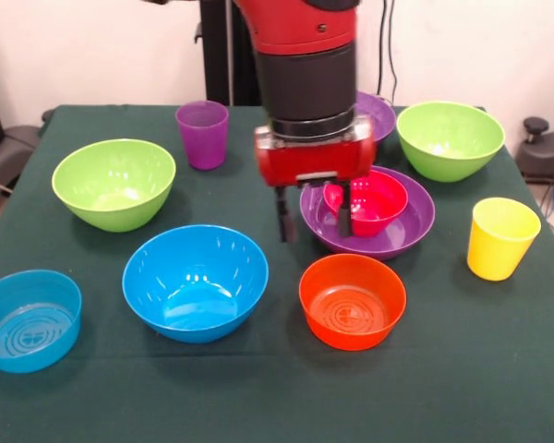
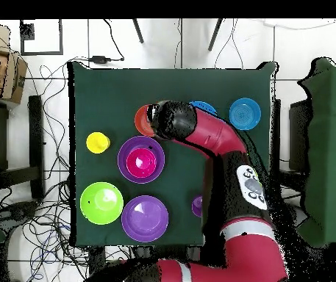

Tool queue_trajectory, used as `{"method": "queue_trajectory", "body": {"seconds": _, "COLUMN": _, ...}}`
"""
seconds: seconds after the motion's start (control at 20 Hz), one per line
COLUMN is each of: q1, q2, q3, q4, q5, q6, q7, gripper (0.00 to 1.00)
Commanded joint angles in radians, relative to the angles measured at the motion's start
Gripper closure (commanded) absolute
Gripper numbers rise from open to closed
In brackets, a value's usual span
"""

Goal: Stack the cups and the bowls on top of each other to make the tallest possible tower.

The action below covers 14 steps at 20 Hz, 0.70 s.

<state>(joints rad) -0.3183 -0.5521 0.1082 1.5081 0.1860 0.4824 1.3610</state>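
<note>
My gripper (image 1: 314, 220) hangs open over the table's middle. In the front view one finger (image 1: 344, 217) appears in front of the small red-pink bowl (image 1: 374, 198); the other is outside the wide purple bowl (image 1: 408, 231) that holds it. That pair is the tower (image 2: 141, 160). Around it stand an orange bowl (image 1: 352, 300), a large blue bowl (image 1: 196, 281), a small blue bowl (image 1: 28, 318), two lime green bowls (image 1: 114, 182) (image 1: 450, 138), a purple cup (image 1: 202, 134) and a yellow cup (image 1: 501, 237). A second purple bowl (image 1: 380, 113) is partly hidden behind the arm.
The dark green cloth (image 1: 258, 406) covers the table to its edges. In the overhead view the arm (image 2: 215, 139) hides parts of the orange bowl (image 2: 142, 121), the large blue bowl (image 2: 204, 108) and the purple cup (image 2: 197, 205). Cables and chairs lie around the table.
</note>
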Motion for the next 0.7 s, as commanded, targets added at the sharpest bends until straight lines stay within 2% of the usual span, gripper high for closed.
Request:
{"method": "queue_trajectory", "body": {"seconds": 0.05, "q1": -0.055, "q2": 0.057, "q3": 0.002, "q4": -0.158, "q5": -0.124, "q6": 0.199, "q7": -0.059, "gripper": 0.00}}
{"method": "queue_trajectory", "body": {"seconds": 0.35, "q1": -0.117, "q2": 0.068, "q3": 0.041, "q4": -0.165, "q5": -0.170, "q6": 0.216, "q7": -0.096, "gripper": 0.00}}
{"method": "queue_trajectory", "body": {"seconds": 0.7, "q1": -0.164, "q2": 0.092, "q3": 0.072, "q4": -0.149, "q5": -0.214, "q6": 0.180, "q7": -0.103, "gripper": 0.00}}
